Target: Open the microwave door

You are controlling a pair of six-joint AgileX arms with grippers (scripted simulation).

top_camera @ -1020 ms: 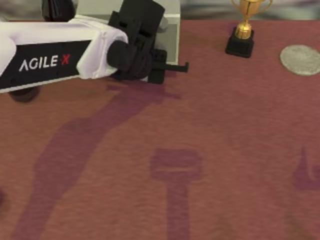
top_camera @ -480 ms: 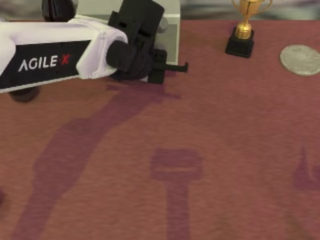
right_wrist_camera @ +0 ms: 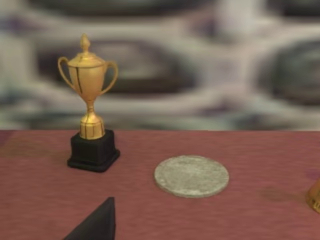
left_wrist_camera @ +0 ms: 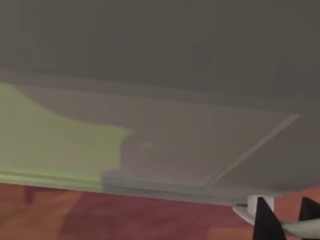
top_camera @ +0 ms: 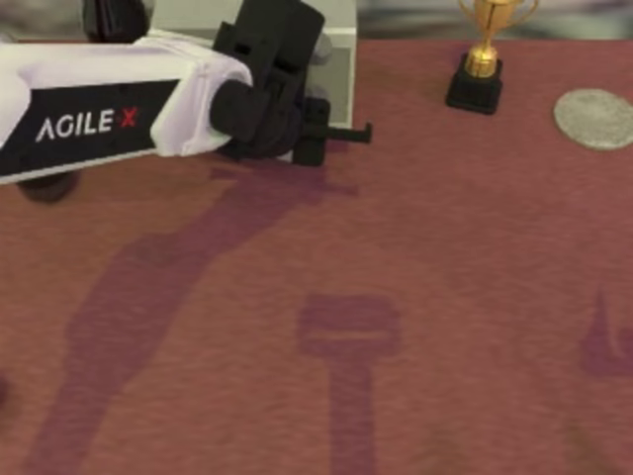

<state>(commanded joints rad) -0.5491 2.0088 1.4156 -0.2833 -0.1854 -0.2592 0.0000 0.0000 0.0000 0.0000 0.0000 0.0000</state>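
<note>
The light-grey microwave [top_camera: 338, 47] stands at the table's far edge, left of centre, mostly covered by my left arm. In the left wrist view the microwave door [left_wrist_camera: 165, 145] fills the frame, its window showing a green patch on one side. A pale handle [left_wrist_camera: 260, 203] juts from the door's edge. My left gripper [top_camera: 297, 114] is at the microwave's front. There the left gripper [left_wrist_camera: 287, 222] is shut on that handle, one black fingertip [left_wrist_camera: 265, 222] on each side of it. My right arm is parked out of the top view. One fingertip [right_wrist_camera: 102, 222] of it shows, with nothing near it.
A gold trophy [top_camera: 482, 54] on a black base stands at the far edge right of the microwave. A flat grey disc [top_camera: 595, 117] lies near the right edge. Another gold object [right_wrist_camera: 315, 197] peeks in beyond the disc [right_wrist_camera: 191, 175]. Arm shadows fall on the red-brown table.
My left gripper has shifted only a hair at the microwave's front. Nothing else differs.
</note>
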